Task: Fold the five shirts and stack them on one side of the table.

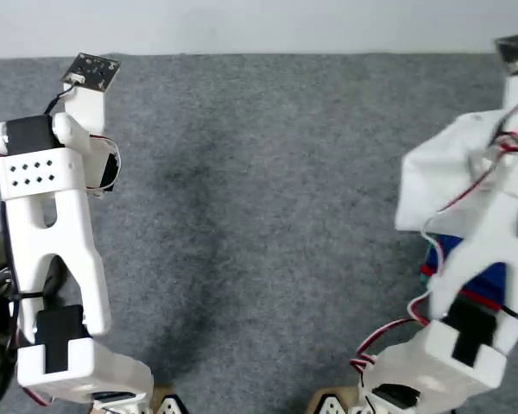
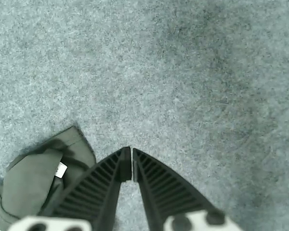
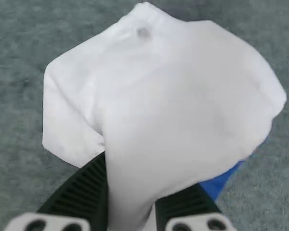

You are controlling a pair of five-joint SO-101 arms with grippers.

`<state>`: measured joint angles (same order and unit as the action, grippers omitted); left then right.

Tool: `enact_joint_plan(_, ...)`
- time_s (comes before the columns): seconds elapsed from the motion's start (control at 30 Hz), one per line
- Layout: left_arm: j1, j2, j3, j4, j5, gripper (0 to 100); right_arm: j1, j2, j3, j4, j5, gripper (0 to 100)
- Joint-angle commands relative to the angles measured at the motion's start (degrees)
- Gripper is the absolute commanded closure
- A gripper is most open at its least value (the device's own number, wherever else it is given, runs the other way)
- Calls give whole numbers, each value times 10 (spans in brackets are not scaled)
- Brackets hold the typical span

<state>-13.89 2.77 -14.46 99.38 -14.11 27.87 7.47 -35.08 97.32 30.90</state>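
Shirts in sight: white shirt (image 3: 173, 96) at the bench's (image 1: 268, 216) right edge, atop a blue shirt (image 3: 221, 180) and others; green shirt (image 2: 33, 178) crumpled by the left edge. Right end effector (image 3: 144, 173) clamped on the white shirt; left end effector (image 2: 131, 163) closed, empty, over bare bench. Probably stacking the white one. Next: release squarely on the pile, then fetch the green.

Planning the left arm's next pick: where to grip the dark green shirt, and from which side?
Probably the pointed fold of the dark green shirt nearest the left gripper, coming from above on that side. The shirt lies bunched, and that fold sticks out free at its edge.
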Motion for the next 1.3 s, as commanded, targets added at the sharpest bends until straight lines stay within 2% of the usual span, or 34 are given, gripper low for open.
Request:
enact_joint_plan(0.0, 2, -32, -4, 11, -4, 986, 52, 35, -10, -25, 32, 990)
enact_joint_plan(0.17, 2, -28, -4, 11, -4, 986, 106, 109, -10, -50, 96, 989)
enact_joint_plan(0.23, 2, -27, -4, 11, -4, 986, 127, 131, -11, -56, 103, 958)
enact_joint_plan(0.33, 2, -27, -3, 11, -4, 986, 147, 138, -17, -53, 79, 791)
enact_joint_plan(0.4, 2, -27, -3, 11, -4, 986, 149, 121, -38, -45, 31, 682)
enact_joint_plan(0.5, 2, -27, -3, 11, -4, 986, 136, 90, -76, -26, -22, 614)
enact_joint_plan(0.7, 2, -26, -3, 11, -4, 986, 51, 48, -96, 9, -29, 697)
enact_joint_plan(0.8, 2, -26, -3, 11, -4, 986, 11, 58, -95, 10, -29, 813)
enact_joint_plan(0.9, 2, -26, -3, 11, -4, 986, 2, 88, -95, 10, -25, 972)
enact_joint_plan(0.93, 1, -26, -3, 11, -4, 986, 3, 100, -95, 12, -25, 998)
enact_joint_plan(1.0, 0, -26, -3, 11, -5, 986, 15, 124, -95, 33, -25, 962)
enact_joint_plan(1.2, -2, -26, -3, 11, -5, 986, 88, 211, -95, 51, -22, 961)
enact_joint_plan(1.27, -2, -26, -3, 11, -5, 986, 117, 238, -95, 51, 2, 961)
